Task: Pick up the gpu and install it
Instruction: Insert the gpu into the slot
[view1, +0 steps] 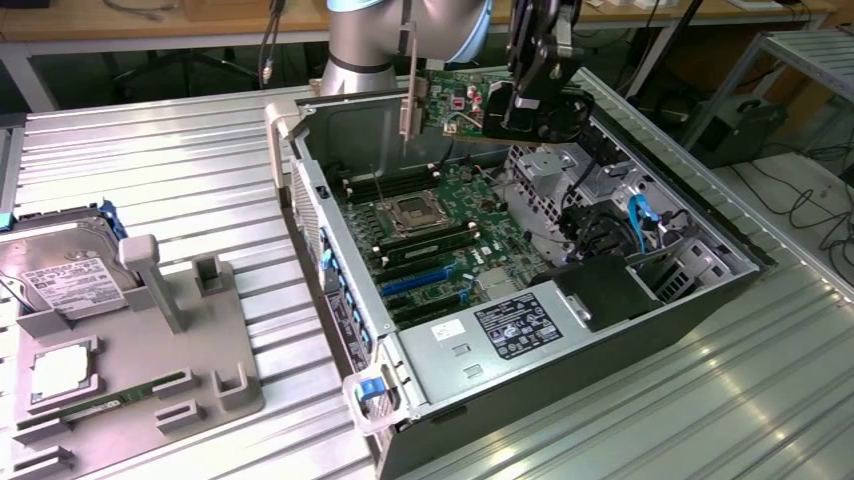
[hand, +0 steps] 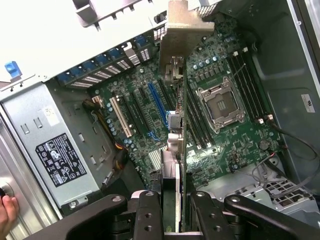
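Fingers (hand: 150, 215) pinch the gpu (hand: 175, 100) edge-on above the open computer case (view1: 707, 290) at upper centre, motherboard (view1: 441, 230) and power supply (view1: 514, 325) below.

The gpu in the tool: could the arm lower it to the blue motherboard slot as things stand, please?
Probably yes: the tool grips the gpu above the open case, and nothing covers the blue slot.
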